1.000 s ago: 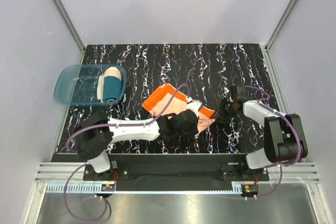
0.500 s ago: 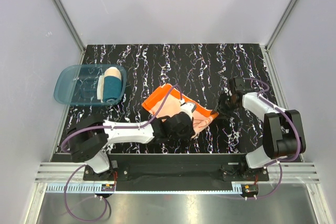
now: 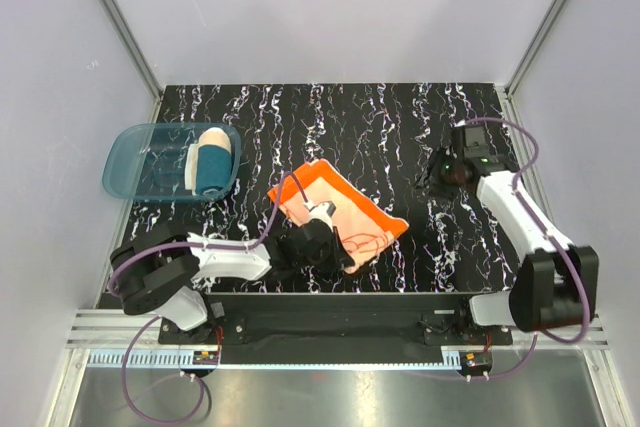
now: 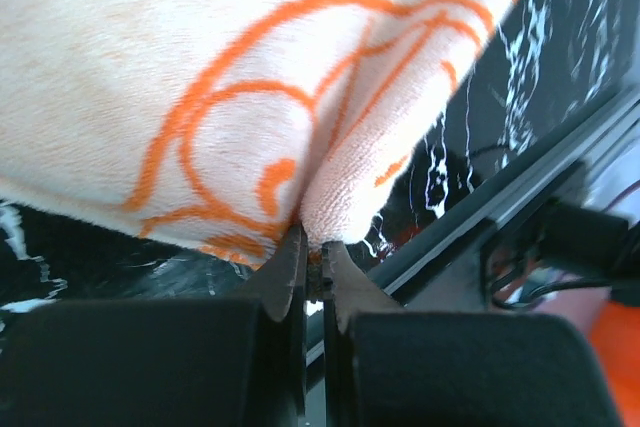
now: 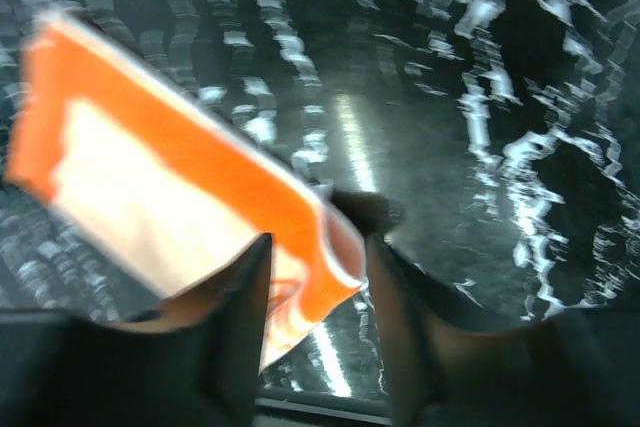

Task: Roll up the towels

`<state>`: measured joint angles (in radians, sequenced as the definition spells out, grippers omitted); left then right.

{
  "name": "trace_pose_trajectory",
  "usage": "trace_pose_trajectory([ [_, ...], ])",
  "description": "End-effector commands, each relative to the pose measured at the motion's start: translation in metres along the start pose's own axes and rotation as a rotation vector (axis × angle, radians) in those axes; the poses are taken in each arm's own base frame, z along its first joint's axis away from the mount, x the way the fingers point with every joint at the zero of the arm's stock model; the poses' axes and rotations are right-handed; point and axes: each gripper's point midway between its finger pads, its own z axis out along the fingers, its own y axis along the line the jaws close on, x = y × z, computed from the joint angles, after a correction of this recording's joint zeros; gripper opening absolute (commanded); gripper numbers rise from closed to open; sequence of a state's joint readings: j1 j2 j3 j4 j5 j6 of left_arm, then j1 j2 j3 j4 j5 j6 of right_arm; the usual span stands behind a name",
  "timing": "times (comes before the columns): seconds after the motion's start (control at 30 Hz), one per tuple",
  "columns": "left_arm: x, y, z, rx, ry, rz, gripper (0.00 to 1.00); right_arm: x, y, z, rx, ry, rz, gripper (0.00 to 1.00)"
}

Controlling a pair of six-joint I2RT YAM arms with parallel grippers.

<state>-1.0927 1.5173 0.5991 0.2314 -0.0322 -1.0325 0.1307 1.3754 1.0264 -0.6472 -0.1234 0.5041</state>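
Note:
The orange towel (image 3: 345,209) lies partly folded on the black marbled table, its cream side with orange outlines facing up (image 4: 200,97). My left gripper (image 3: 328,247) (image 4: 312,247) is shut on the towel's near edge, pinching a fold of cloth. My right gripper (image 3: 430,177) (image 5: 315,282) hovers open to the right of and above the towel (image 5: 180,177), holding nothing; its view is motion-blurred. The teal-blue towel (image 3: 210,169) sits rolled up in the tray at the left.
A translucent blue plastic tray (image 3: 130,162) stands at the table's left edge. Grey walls close in the table on three sides. The metal front rail (image 4: 480,217) runs close to the left gripper.
My right gripper let go of the orange towel's right corner, opened wider and drew back to the right. The left gripper pulled back toward the left, and the towel spread flatter.

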Motion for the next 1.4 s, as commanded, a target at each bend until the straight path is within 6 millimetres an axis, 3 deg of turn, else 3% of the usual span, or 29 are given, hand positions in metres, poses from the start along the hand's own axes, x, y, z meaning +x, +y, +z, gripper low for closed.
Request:
trace_pose_trajectory([
  [0.0,-0.017,-0.024,-0.009,0.119,-0.019,-0.18,0.0,-0.012,0.041,-0.036,-0.219,-0.078,-0.033,0.44],
  [0.17,-0.019,-0.013,-0.013,0.1,0.011,-0.305,0.0,0.013,0.069,-0.053,-0.446,-0.023,-0.061,0.33],
  [0.4,-0.023,0.013,-0.016,0.061,0.041,-0.465,0.0,0.065,0.08,-0.036,-0.68,0.094,-0.001,0.23],
  [0.63,-0.02,0.027,-0.012,0.037,0.061,-0.509,0.0,0.079,0.096,-0.02,-0.794,0.121,-0.023,0.23],
  [0.9,-0.022,0.028,-0.009,0.044,0.057,-0.557,0.0,0.101,0.087,0.016,-0.759,0.193,0.0,0.22],
  [1.2,-0.018,0.041,-0.009,0.02,0.06,-0.6,0.0,0.111,0.088,0.03,-0.86,0.2,0.023,0.21],
  [1.37,-0.017,0.047,-0.01,0.018,0.059,-0.618,0.0,0.117,0.085,0.052,-0.873,0.219,0.054,0.2],
])
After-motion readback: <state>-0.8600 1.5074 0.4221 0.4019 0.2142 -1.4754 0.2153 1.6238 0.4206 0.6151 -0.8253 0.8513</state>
